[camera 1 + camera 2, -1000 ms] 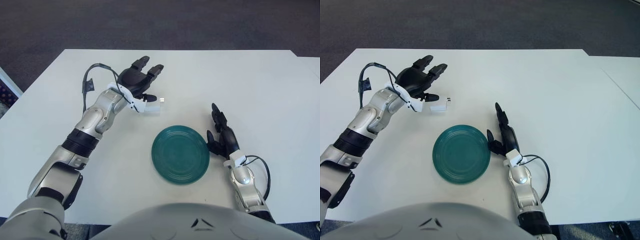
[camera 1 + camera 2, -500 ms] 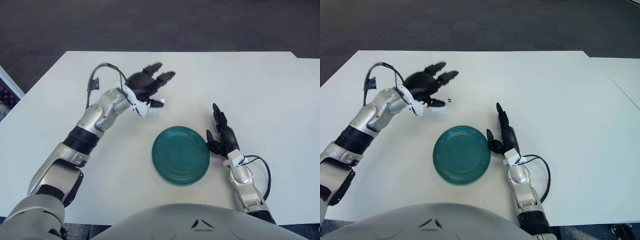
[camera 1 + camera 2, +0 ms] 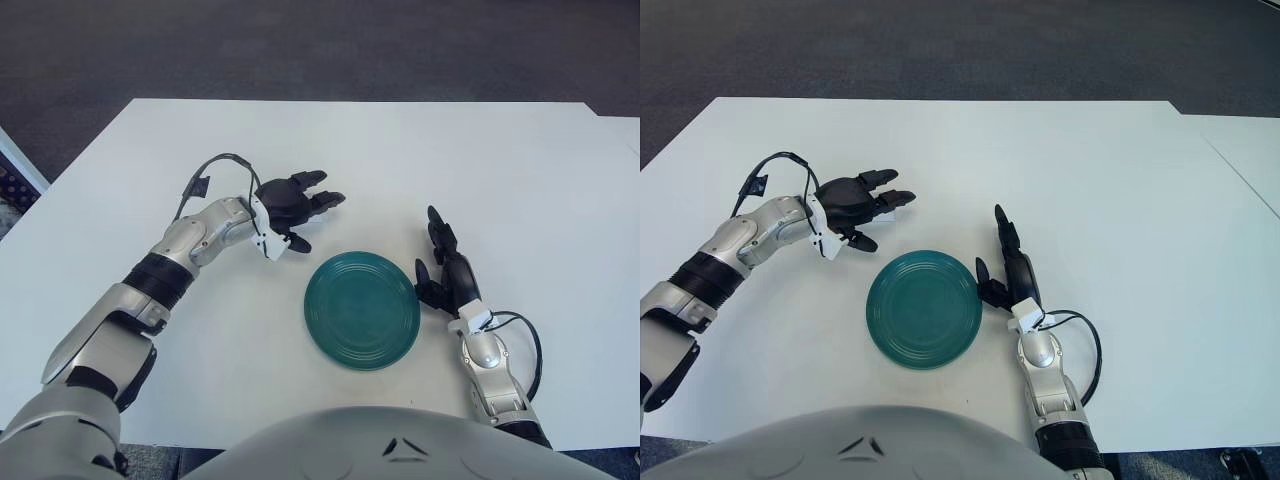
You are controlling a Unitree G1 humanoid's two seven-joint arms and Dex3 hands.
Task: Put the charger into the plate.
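The left hand (image 3: 292,207) has come down low over the table (image 3: 520,170) and rolled over the charger (image 3: 902,200). A moment ago the white charger lay out past its fingers. Now the fingers are still spread over it, but I cannot tell if they grip it yet. The plate (image 3: 361,309) sits just beside this hand, toward the robot, so lifting comes next. The right hand (image 3: 445,275) shows by the plate's right edge. Both eye views show a bit of white at the fingertips.
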